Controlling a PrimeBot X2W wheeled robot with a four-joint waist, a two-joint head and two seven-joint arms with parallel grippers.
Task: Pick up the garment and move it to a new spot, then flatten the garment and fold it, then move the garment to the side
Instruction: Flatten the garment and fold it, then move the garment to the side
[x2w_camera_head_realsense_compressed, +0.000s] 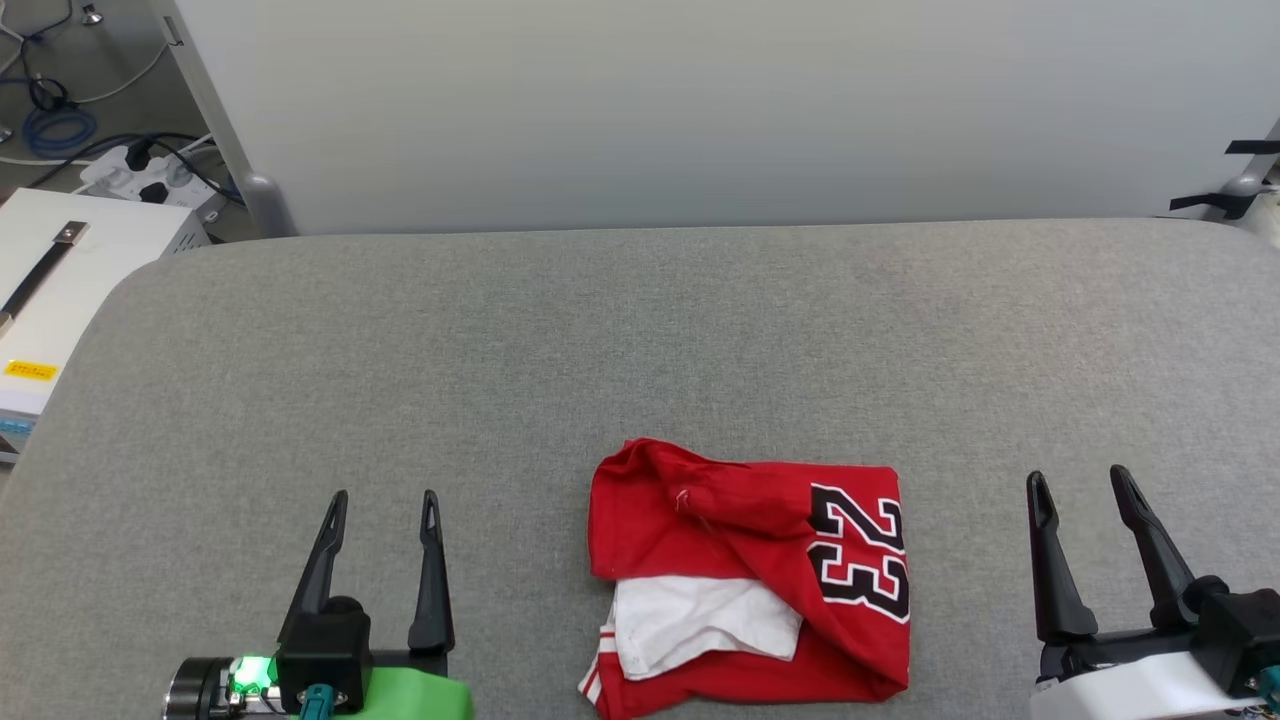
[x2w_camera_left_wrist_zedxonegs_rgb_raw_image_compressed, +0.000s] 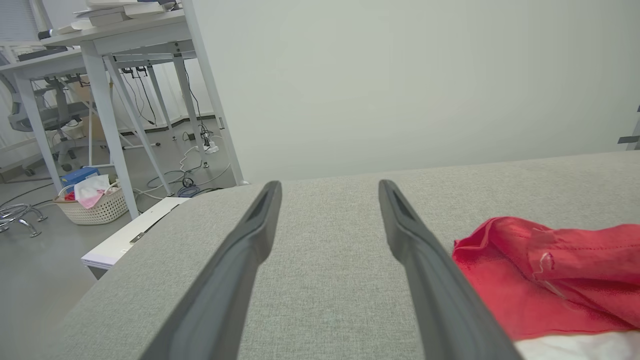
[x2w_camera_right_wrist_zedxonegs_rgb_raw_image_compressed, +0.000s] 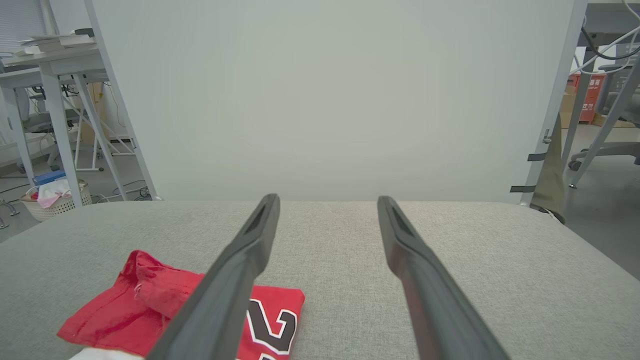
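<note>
Head view has the shirt (x2w_camera_head_realsense_compressed: 720, 535) lying loosely folded, its number 23 facing up, near the front edge of the grey pad (x2w_camera_head_realsense_compressed: 600, 350). Left gripper (x2w_camera_head_realsense_compressed: 385, 497) and right gripper (x2w_camera_head_realsense_compressed: 1077, 475) flank it, well apart from it, both spread wide and holding nothing.

Grey padded surface (x2w_camera_head_realsense_compressed: 400, 350) before a pale panel (x2w_camera_head_realsense_compressed: 700, 100), desks (x2w_camera_left_wrist_zedxonegs_rgb_raw_image_compressed: 135, 36) behind.

The garment (x2w_camera_head_realsense_compressed: 720, 520) is red, its number 23 black edged in white, with a white patch and red-and-white striped trim at its near edge. The tabletop (x2w_camera_head_realsense_compressed: 500, 350) under the garment is flecked grey. Left of the garment, the left hand (x2w_camera_head_realsense_compressed: 386, 497) is black on bright green. Right of it, the right hand (x2w_camera_head_realsense_compressed: 1077, 475) is black on what looks white.
</note>
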